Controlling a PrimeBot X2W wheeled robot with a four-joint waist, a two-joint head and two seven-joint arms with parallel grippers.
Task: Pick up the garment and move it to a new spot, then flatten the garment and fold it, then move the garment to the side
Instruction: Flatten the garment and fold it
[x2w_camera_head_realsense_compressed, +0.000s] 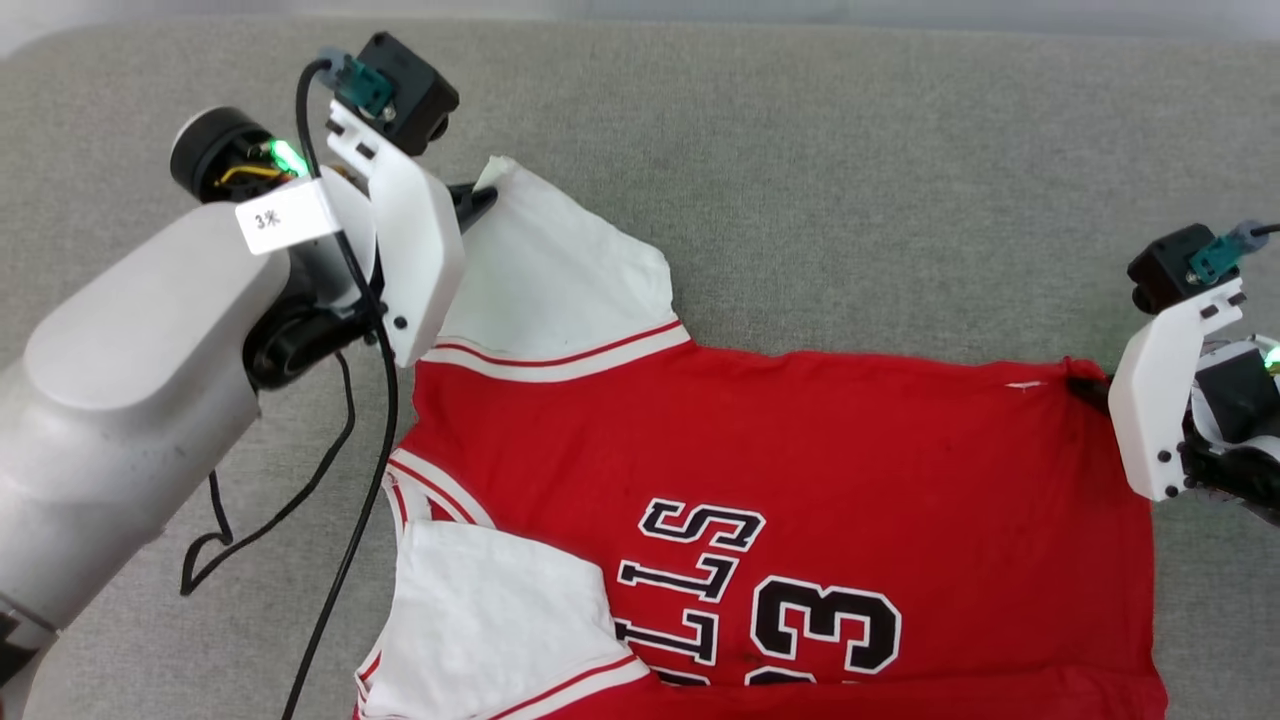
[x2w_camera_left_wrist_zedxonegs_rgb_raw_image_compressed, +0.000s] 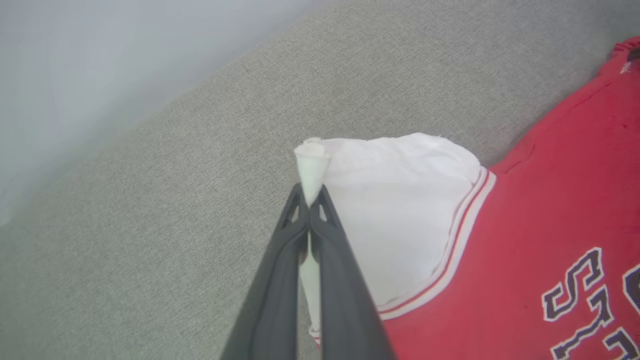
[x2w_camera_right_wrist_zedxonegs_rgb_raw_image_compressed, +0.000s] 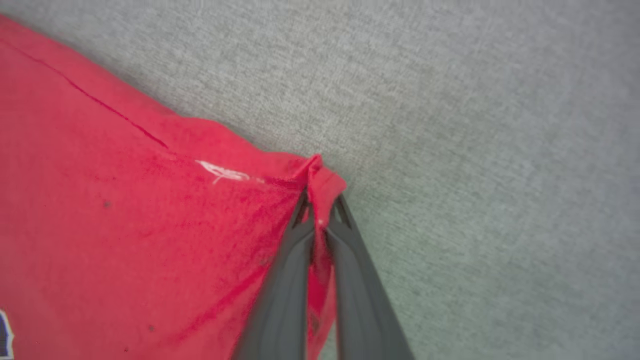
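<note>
The garment (x2w_camera_head_realsense_compressed: 800, 470) is a red jersey with white sleeves and black "23" lettering, spread face up on the grey cloth surface (x2w_camera_head_realsense_compressed: 800, 150). My left gripper (x2w_camera_head_realsense_compressed: 480, 200) is shut on the tip of the far white sleeve (x2w_camera_left_wrist_zedxonegs_rgb_raw_image_compressed: 400, 210); in the left wrist view the pinched white cloth pokes out between the dark fingers (x2w_camera_left_wrist_zedxonegs_rgb_raw_image_compressed: 280, 280) of that gripper (x2w_camera_left_wrist_zedxonegs_rgb_raw_image_compressed: 311, 197). My right gripper (x2w_camera_head_realsense_compressed: 1090, 388) is shut on the far red hem corner (x2w_camera_right_wrist_zedxonegs_rgb_raw_image_compressed: 320, 175), and in the right wrist view red cloth is bunched between its jaws (x2w_camera_right_wrist_zedxonegs_rgb_raw_image_compressed: 320, 205).
Black cables (x2w_camera_head_realsense_compressed: 350, 400) hang from my left arm over the grey surface beside the jersey's collar. The near white sleeve (x2w_camera_head_realsense_compressed: 490, 620) lies folded onto the chest. Bare grey cloth stretches beyond the jersey toward the far edge.
</note>
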